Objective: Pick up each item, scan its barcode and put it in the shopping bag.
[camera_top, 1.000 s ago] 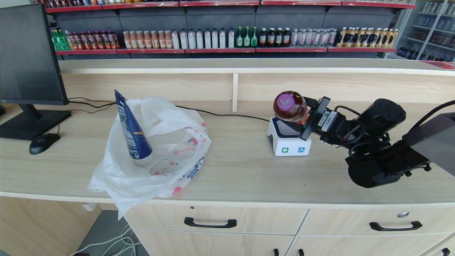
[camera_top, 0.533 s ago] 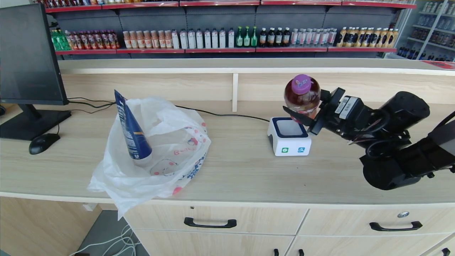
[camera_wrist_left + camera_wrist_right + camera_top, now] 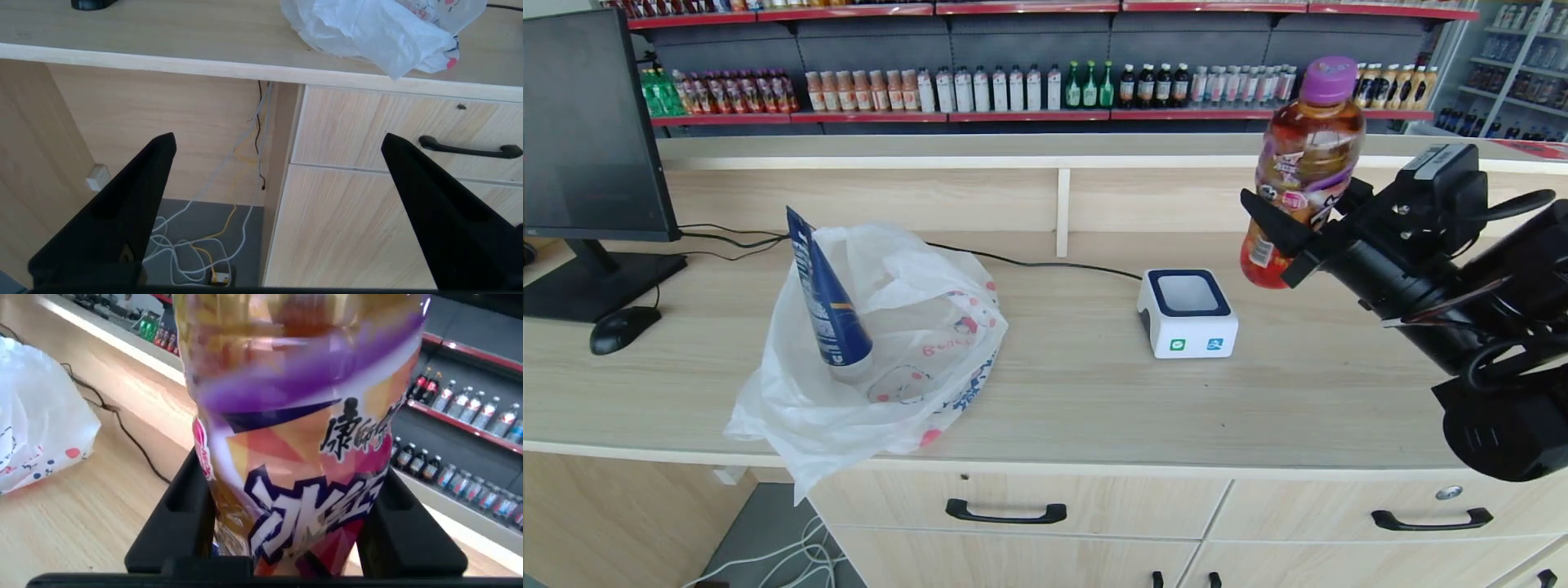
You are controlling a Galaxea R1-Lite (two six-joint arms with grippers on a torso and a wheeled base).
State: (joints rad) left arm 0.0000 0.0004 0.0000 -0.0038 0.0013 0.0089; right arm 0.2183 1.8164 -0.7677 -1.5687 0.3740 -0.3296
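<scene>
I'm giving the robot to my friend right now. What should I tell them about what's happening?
Right gripper: shut on the bottle, holding it upright in the air, up and to the right of the scanner.
Left gripper: open, holding nothing, low by the counter front.
Done: the blue tube stands in the shopping bag on the counter.
Left: the bottle must go in the bag; whether it has been scanned cannot be told.

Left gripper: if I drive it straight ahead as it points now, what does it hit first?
Probably the front of the counter, below its top: the open left gripper aims about where the drawer unit borders the recess with loose cables. Which one comes first is unclear.
</scene>
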